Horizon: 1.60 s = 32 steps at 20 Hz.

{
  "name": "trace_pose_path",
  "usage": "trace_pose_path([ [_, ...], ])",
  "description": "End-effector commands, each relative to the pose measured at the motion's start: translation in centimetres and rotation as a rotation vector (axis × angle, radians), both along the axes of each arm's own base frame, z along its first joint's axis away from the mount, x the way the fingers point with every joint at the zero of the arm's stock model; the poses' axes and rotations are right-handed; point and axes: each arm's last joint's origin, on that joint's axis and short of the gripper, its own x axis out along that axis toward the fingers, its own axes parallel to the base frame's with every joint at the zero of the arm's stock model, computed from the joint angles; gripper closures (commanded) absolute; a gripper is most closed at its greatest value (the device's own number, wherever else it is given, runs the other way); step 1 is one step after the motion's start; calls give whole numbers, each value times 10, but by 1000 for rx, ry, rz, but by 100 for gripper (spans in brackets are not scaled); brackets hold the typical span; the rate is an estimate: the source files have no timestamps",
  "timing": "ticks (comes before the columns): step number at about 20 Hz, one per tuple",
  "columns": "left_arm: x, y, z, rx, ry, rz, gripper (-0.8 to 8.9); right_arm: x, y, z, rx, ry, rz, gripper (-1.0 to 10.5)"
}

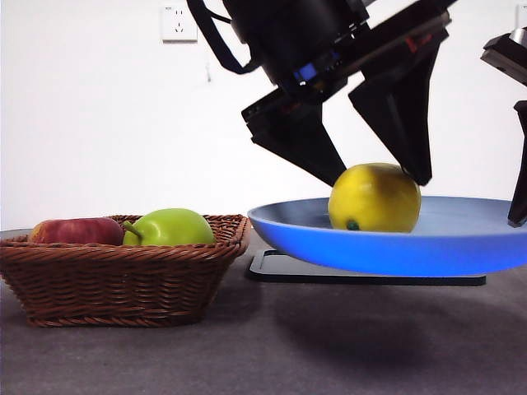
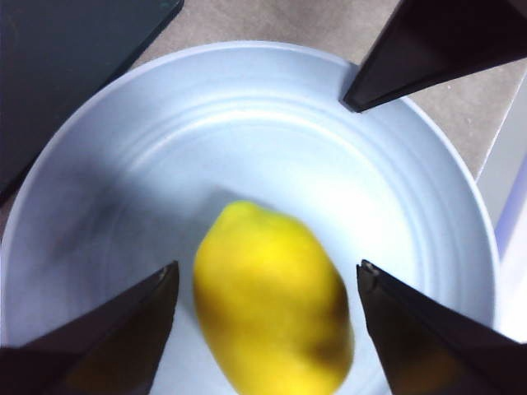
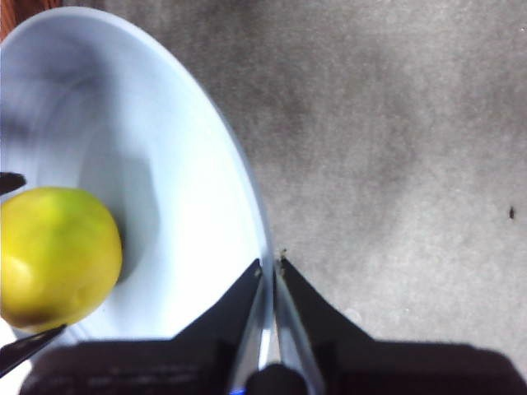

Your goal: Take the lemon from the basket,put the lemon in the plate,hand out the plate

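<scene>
The lemon [image 1: 375, 197] lies in the light blue plate [image 1: 461, 239], right of the wicker basket [image 1: 115, 271]. My left gripper [image 1: 380, 179] is open, its jaws standing either side of the lemon without gripping it; the left wrist view shows the lemon [image 2: 272, 304] between the open jaws [image 2: 265, 267] on the plate [image 2: 272, 123]. My right gripper [image 3: 270, 267] is shut on the plate's rim [image 3: 189, 206] at its right side [image 1: 519, 218] and holds the plate in the air in front of the black tray. The lemon [image 3: 58, 255] also shows in the right wrist view.
A flat black tray [image 1: 280, 267] lies behind the plate on the grey table; it also shows in the left wrist view [image 2: 66, 66]. The basket holds a green stemmed fruit [image 1: 169, 228] and a red apple [image 1: 76, 231]. A white wall stands behind.
</scene>
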Motion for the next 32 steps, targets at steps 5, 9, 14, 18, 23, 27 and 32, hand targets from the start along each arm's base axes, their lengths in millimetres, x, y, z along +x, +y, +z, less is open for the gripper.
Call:
trace_pose_path([
  [5,-19,52,80,-151,-95,47,437,10,-2,1,26,-15,-50,943],
  [9,-49,110,128,-244,-162,81,437,40,-10,-3,24,-2,-106,943],
  [14,-81,160,162,-327,-306,174,437,101,-8,-6,23,-16,-122,943],
  [18,-92,177,165,-312,-321,212,437,154,-5,-11,29,-40,-148,943],
  [23,-91,177,159,-256,-292,239,437,193,-10,-33,31,-38,-217,943],
  [27,-91,177,159,-261,-289,244,437,199,-17,-53,27,4,-241,943],
  [32,-91,177,159,-263,-289,244,437,200,-16,-55,16,-12,-203,746],
])
